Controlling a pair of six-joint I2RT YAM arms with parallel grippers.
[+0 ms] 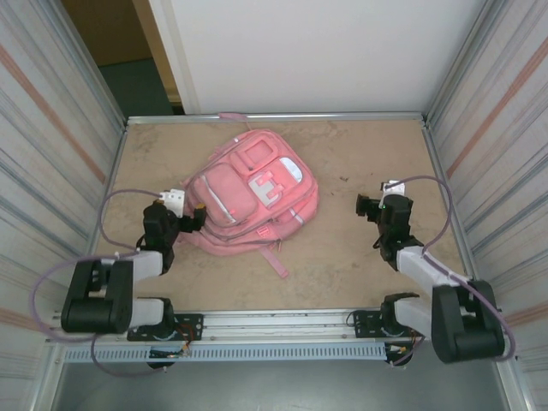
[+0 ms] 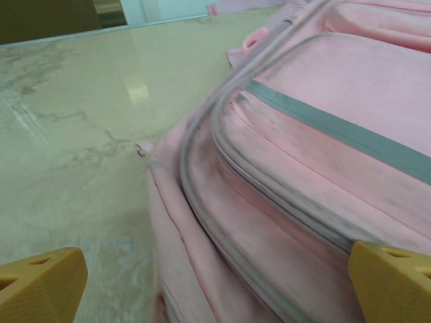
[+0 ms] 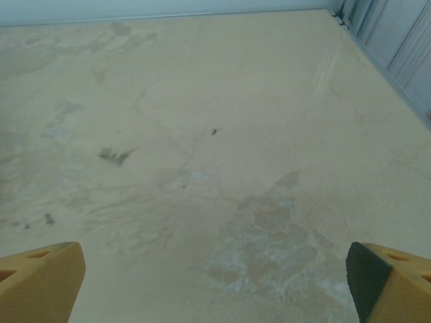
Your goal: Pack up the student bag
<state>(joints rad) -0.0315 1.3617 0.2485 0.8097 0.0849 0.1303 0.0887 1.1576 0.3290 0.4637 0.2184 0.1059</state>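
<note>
Student bag [image 1: 229,199], pockets up, long axis near-left to far-right; left fingers [image 2: 40,286], right fingers [image 3: 40,282] wide.

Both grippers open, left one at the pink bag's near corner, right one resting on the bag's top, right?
Not quite: the right wrist view shows the right gripper open over bare table, apart from the student bag. The rest holds.

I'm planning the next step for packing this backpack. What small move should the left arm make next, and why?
Probably ease the left gripper forward and close it on the backpack's near edge. Its jaws are open and the bag's corner lies right between the fingertips, so it is closest. The right gripper, also open, hangs over the bare table, apart from the bag.
</note>
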